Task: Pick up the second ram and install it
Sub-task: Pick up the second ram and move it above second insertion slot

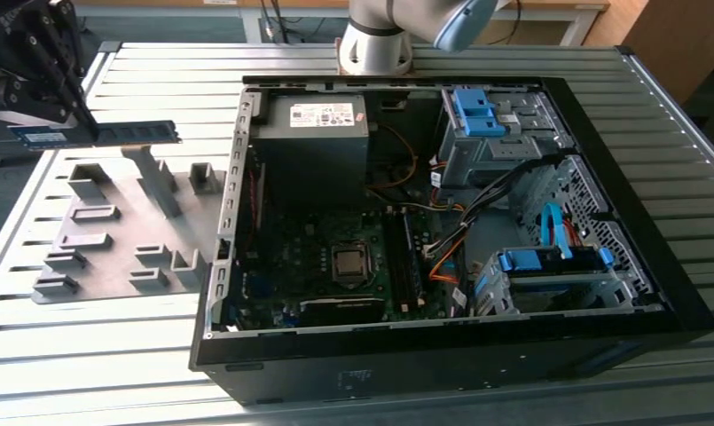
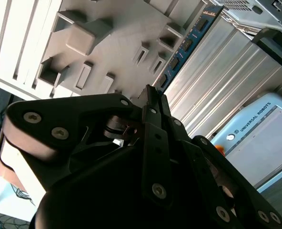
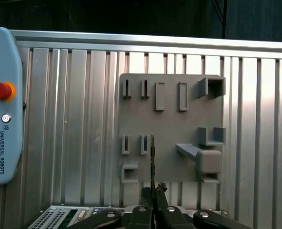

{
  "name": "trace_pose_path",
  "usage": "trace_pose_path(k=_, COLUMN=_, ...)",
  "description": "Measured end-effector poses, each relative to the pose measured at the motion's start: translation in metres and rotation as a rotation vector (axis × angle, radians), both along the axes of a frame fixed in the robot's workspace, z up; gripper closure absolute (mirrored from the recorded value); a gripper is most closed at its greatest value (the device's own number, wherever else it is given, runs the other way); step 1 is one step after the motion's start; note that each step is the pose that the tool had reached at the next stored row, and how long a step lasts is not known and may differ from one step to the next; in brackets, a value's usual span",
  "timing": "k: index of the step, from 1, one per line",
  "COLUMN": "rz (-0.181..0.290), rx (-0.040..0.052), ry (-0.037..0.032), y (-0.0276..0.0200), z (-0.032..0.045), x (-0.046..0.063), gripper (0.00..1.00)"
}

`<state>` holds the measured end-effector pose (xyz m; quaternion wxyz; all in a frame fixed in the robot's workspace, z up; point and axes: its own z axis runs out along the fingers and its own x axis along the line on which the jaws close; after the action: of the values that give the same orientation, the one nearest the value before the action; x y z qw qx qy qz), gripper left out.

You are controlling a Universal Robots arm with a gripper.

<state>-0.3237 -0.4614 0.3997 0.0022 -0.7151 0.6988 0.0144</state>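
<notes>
Between the black fingers you find the gripper (image 1: 82,124) clamped tight on the second ram (image 1: 137,132), gripping it partway along its length; in the first wrist view the gripper (image 3: 153,190) pinches the stick (image 3: 152,157) edge-on, and in the second wrist view the gripper (image 2: 153,95) has the blue board (image 2: 186,45) running away from its tips. You see the ram held level, standing on its long edge, lifted above the grey holder plate (image 1: 114,244) and apart from its blocks; the plate (image 3: 169,129) lies flat on the slatted metal table (image 1: 155,80). Beside the plate in the first wrist view sits a pale blue teach pendant (image 3: 3,119). Farther toward the exterior view's right lies the open computer case (image 1: 451,355), just beside the plate, with its motherboard (image 1: 333,257) exposed; beyond the case stands the arm's base (image 1: 374,44).
</notes>
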Motion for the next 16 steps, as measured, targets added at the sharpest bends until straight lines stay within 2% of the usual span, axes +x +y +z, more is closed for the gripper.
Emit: trace_pose_path(k=16, rz=0.000, rx=0.0000, ry=0.0013, y=0.0000, z=0.0000, x=0.014, gripper=0.86)
